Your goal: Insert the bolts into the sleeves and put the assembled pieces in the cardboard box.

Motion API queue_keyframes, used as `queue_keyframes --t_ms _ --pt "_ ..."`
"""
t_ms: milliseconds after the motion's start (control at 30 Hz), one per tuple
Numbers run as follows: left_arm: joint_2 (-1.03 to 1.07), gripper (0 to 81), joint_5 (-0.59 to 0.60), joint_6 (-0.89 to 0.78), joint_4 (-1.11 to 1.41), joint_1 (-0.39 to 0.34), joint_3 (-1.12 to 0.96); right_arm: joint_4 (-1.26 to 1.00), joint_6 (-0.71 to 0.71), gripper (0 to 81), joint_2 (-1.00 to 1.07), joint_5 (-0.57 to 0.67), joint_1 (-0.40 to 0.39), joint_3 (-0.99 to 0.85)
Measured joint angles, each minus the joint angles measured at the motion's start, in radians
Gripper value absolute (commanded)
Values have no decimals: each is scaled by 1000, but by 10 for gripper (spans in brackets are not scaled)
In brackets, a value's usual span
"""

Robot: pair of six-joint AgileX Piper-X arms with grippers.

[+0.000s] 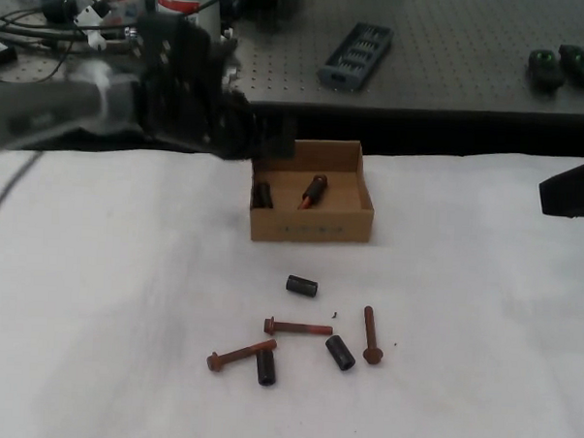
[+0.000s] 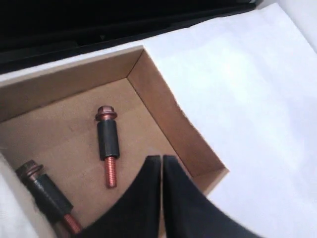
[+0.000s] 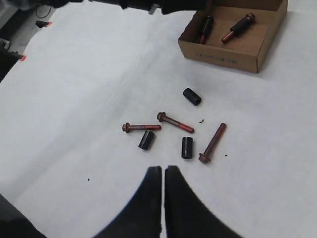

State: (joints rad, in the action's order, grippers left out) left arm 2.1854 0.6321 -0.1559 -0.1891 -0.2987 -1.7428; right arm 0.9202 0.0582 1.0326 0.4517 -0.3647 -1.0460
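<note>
Since two assembled pieces (image 2: 107, 139) already lie in the cardboard box (image 1: 311, 225), you're likely between cycles. The left gripper (image 2: 162, 167) is clenched and empty above the box; the right gripper (image 3: 163, 171) is the same above three loose bolts (image 3: 176, 123) and sleeves (image 3: 192, 96). Next: open both, grab a bolt and a sleeve.

The cardboard box (image 1: 311, 225) ahead; bolts (image 1: 299, 327) and sleeves (image 1: 302, 286) nearer me.
Two assembled pieces (image 1: 314, 191) lie inside, my left gripper (image 2: 162, 158) over its 10 o'clock corner; the loose ones lie on the cloth (image 1: 124, 299) at its 6 o'clock.
</note>
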Motion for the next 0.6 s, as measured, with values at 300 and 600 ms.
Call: queue_keyframes --t_ms 300,600 --pt "-260 6 0 283 -458 75 -2 110 0 29 0 -14 0 0" --pt "-508 6 0 387 -597 104 252 143 9 29 0 -14 0 0"
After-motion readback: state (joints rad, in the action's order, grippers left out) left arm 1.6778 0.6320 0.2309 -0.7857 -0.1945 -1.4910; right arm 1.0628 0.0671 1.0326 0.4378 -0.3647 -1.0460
